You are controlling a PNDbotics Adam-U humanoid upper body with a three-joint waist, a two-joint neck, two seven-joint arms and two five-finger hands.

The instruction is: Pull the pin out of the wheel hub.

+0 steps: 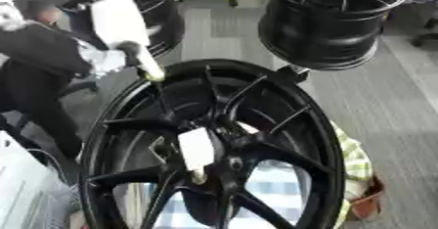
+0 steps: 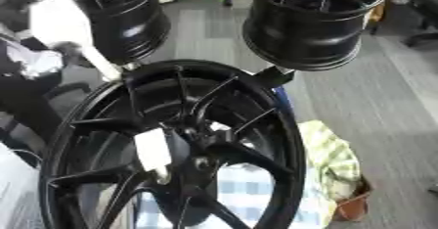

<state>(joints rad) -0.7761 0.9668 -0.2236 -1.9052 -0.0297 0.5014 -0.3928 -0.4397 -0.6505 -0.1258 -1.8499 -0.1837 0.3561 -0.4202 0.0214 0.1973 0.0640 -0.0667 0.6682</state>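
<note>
- Here we see a large black wheel hub [image 1: 214,149] lying flat, face up, filling the lower centre of the frame.
- A white pin [image 1: 197,150] sits at its centre, among the spokes.
- Our hands: the left one is at upper left, by the wheel's rim; we cannot clearly see the right one, so we cannot tell its state.
- A second black rim [image 1: 329,20] is at upper right, with a checked cloth [image 2: 329,157] at lower right on the grey floor [image 1: 402,105].
</note>
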